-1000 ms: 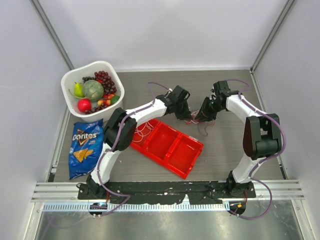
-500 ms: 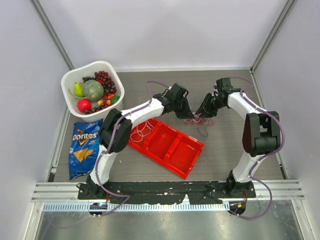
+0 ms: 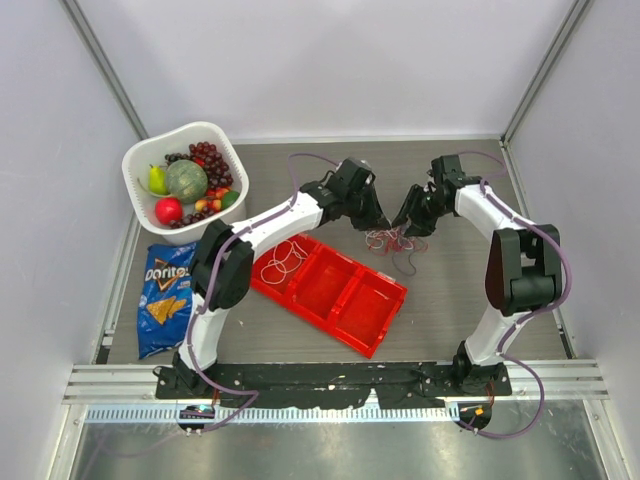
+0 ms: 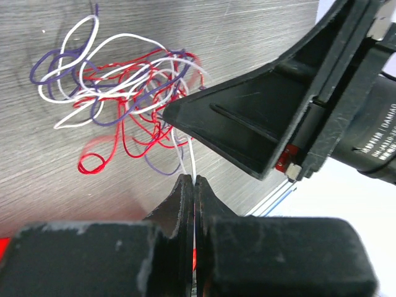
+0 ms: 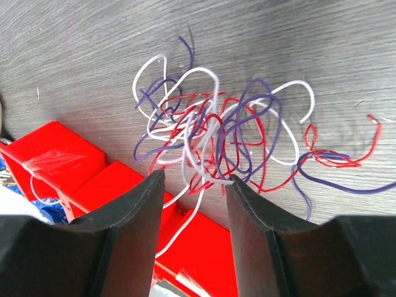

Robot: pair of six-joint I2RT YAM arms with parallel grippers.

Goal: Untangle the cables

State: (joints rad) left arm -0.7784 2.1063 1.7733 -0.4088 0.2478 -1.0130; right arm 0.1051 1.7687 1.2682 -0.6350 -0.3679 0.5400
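The cables (image 3: 386,241) are a loose tangle of thin white, red and purple wires lying on the table just behind the red tray (image 3: 345,295). My left gripper (image 3: 376,224) is at the tangle's left edge. In the left wrist view it (image 4: 193,180) is shut on a white wire (image 4: 192,162) that runs up into the tangle (image 4: 124,93), with a bit of red between the jaws. My right gripper (image 3: 407,224) is at the tangle's right edge. In the right wrist view it (image 5: 195,179) is open, with strands of the tangle (image 5: 216,136) between its fingertips.
A small bunch of white wire (image 3: 285,258) lies in the tray's left compartment. A white basket (image 3: 135,165) of fruit stands at the back left, with a Doritos bag (image 3: 170,295) in front of it. The right gripper's finger (image 4: 247,124) looms close in the left wrist view.
Both grippers have moved a little toward the back of the table. The tangle now lies more spread out on the table between them.
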